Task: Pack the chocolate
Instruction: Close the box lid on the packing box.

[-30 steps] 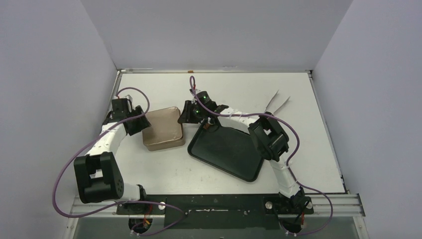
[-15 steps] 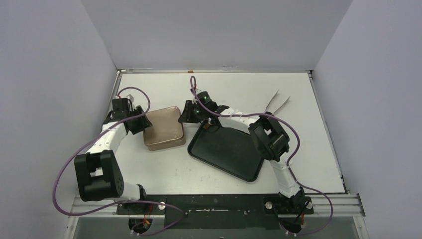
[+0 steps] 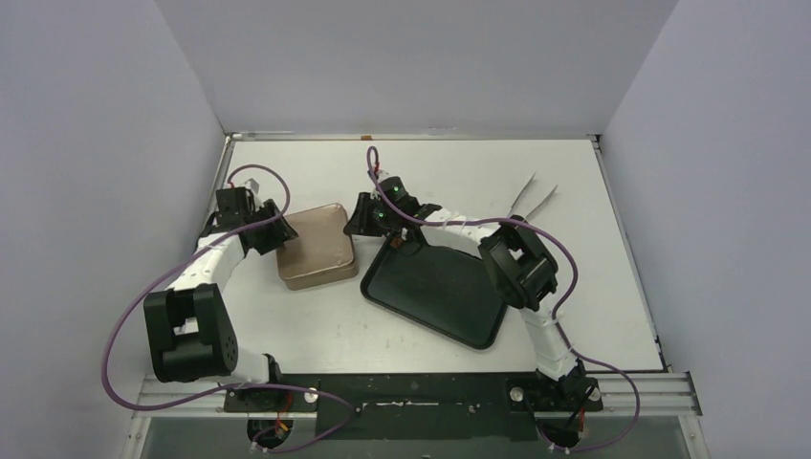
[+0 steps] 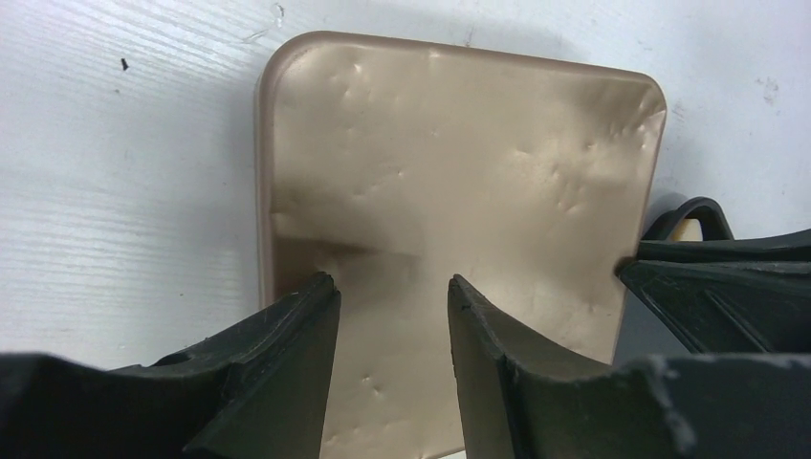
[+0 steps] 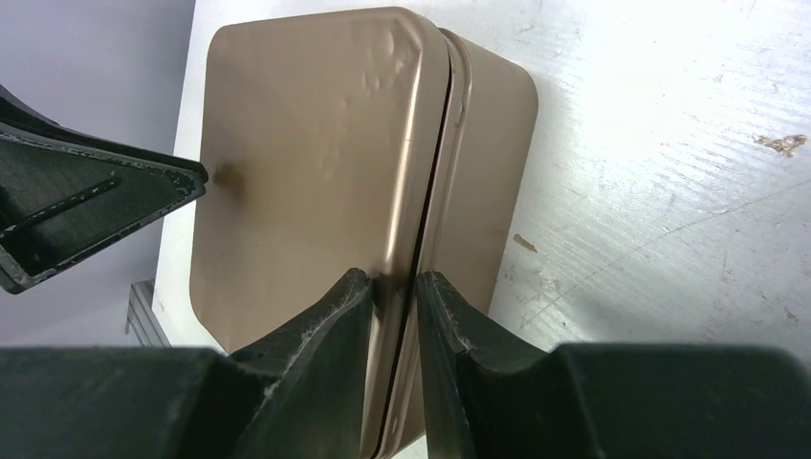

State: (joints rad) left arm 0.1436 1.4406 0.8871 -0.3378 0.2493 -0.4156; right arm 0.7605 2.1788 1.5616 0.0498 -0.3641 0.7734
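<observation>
My right jaws pinch the rim of the lid (image 5: 306, 163) on the side of the tin (image 5: 493, 143) that faces the counter's (image 3: 459, 172) right edge. My left jaws stand spread over the lid's opposite side, one fingertip (image 5: 143, 191) down at its top. The tin sits toward the counter's left edge, with a black tray (image 3: 435, 287) just beside it on the right. The chocolate is hidden from every view; I cannot tell where it lies.
</observation>
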